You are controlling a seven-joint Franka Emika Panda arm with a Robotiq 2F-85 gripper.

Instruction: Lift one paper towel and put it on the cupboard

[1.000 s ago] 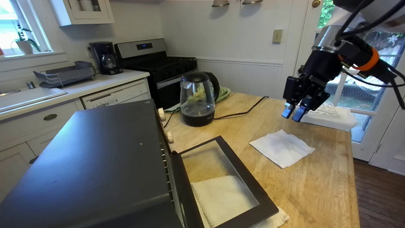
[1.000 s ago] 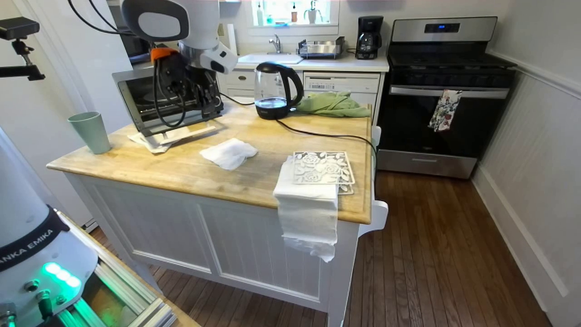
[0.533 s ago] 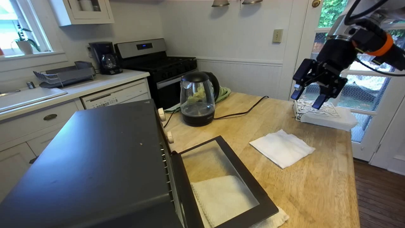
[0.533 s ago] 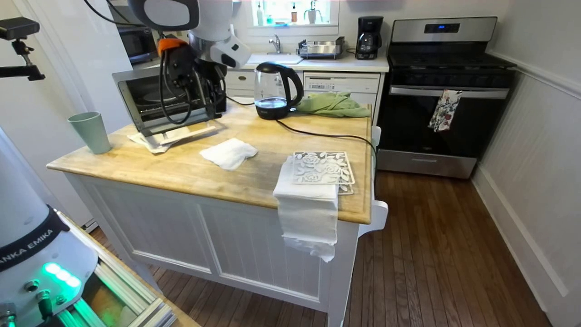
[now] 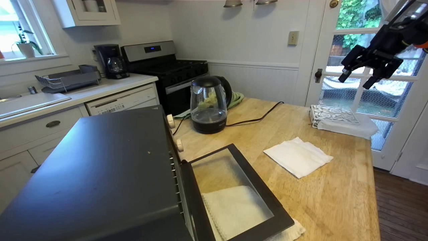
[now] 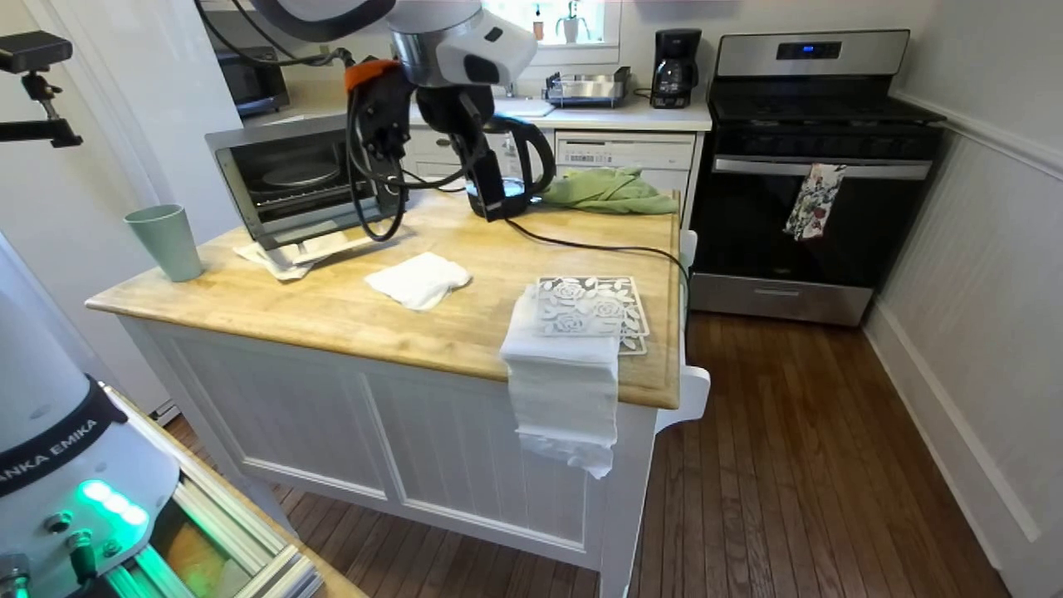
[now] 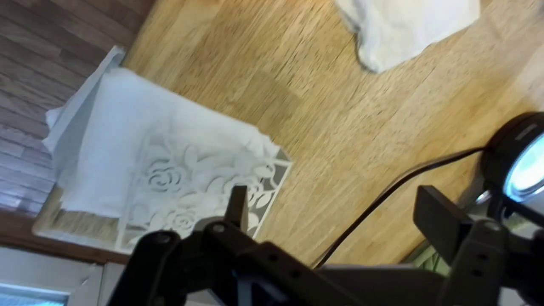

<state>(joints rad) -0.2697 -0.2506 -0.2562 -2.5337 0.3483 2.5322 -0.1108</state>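
Note:
The paper towel (image 5: 298, 156) lies flat, slightly creased, on the honey-coloured wood top of the cupboard (image 5: 347, 197). It shows in both exterior views, with the sheet (image 6: 419, 281) left of the white bundle of towels (image 6: 558, 415). At the top of the wrist view the towel (image 7: 412, 29) is cut off by the frame. My gripper (image 5: 355, 81) hangs in the air above the cupboard's end, apart from the towel. In the wrist view the fingers of the gripper (image 7: 333, 202) stand wide apart, with only wood and a cord far below between them.
A dark toaster oven (image 5: 100, 160) stands with its door (image 5: 281, 211) down over a white cloth. The glass kettle (image 5: 209, 100), its black cord (image 5: 255, 119), a green cloth (image 6: 614, 191) and a green cup (image 6: 164, 241) share the wood top. A white openwork piece (image 5: 334, 113) sits by the bundle.
My gripper's fingers have spread from close together to wide apart. The arm has risen and moved away from the towel, rightward in both exterior views. The paper towel has stayed in place.

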